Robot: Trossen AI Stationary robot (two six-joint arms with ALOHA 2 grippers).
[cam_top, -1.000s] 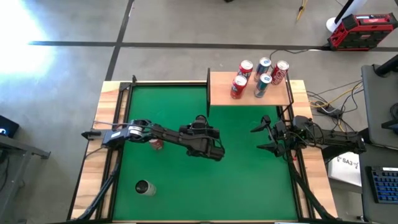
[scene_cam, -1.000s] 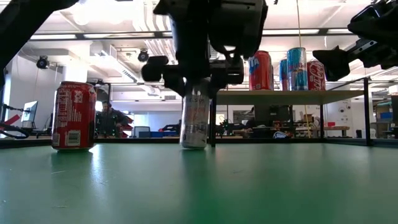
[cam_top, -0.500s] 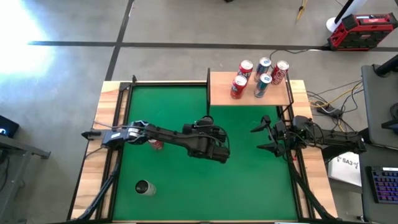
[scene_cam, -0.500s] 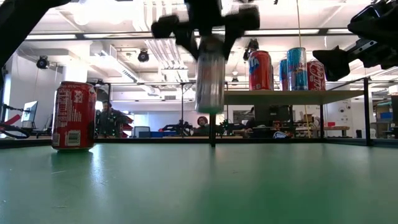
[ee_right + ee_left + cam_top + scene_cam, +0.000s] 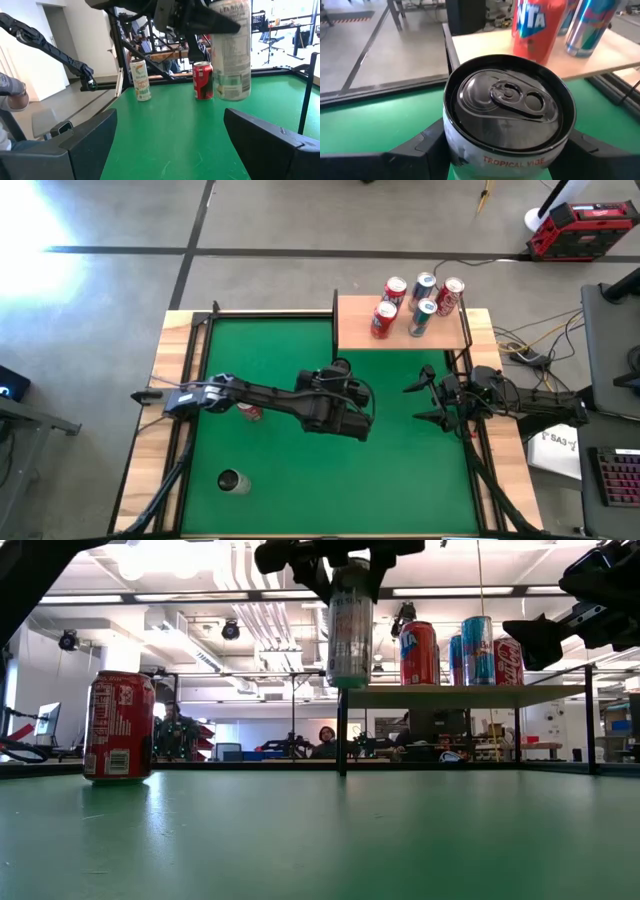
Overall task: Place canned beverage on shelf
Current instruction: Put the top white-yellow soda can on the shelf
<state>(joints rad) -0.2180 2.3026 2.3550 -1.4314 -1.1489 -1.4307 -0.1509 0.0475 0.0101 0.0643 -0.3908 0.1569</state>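
The left gripper (image 5: 345,552) held a pale slim can (image 5: 349,625) upright between its jaws, gripped near the top and lifted clear of the green mat (image 5: 400,840), its base about level with the shelf board. In the left wrist view the can's dark lid (image 5: 509,102) sat squarely between the two fingers (image 5: 420,150), which pressed against its sides. From above, the left gripper (image 5: 340,405) hung over the middle of the mat, near the shelf (image 5: 352,330) but short of it. Five cans (image 5: 415,305) already stood on the shelf. The right gripper (image 5: 425,400) waited near the table's right edge with its jaws spread wide and nothing between them. A red can (image 5: 119,728) and another slim can (image 5: 232,481) stood on the mat.
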